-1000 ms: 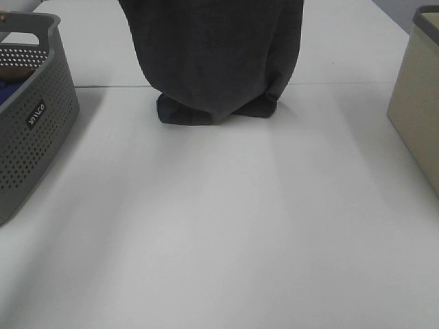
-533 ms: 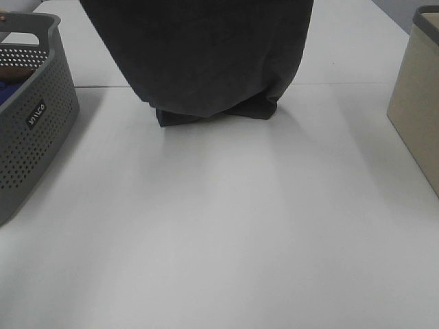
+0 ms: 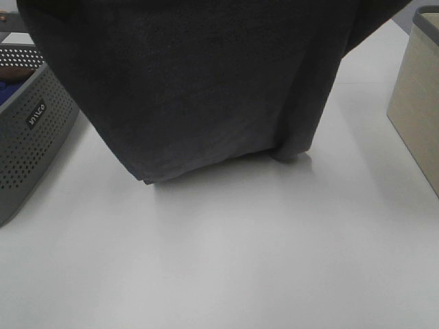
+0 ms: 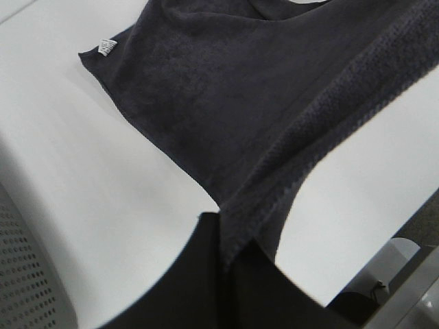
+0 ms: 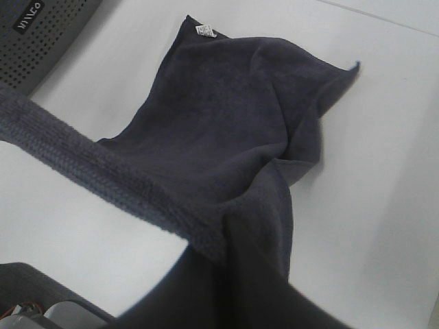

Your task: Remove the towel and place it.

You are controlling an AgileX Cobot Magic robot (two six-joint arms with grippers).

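Gripping the towel (image 3: 206,89), apparently, left tool (image 4: 223,241) and right tool (image 5: 223,252) hold it aloft, hem touching table (image 3: 274,260).

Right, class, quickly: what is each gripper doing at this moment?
Left gripper: closed, holding the towel by its edge.
Right gripper: closed, holding the same towel's edge.

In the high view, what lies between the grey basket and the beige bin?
Only the towel, hanging with its lower end resting on the table. The rest of that stretch is bare, as the exterior high view shows.
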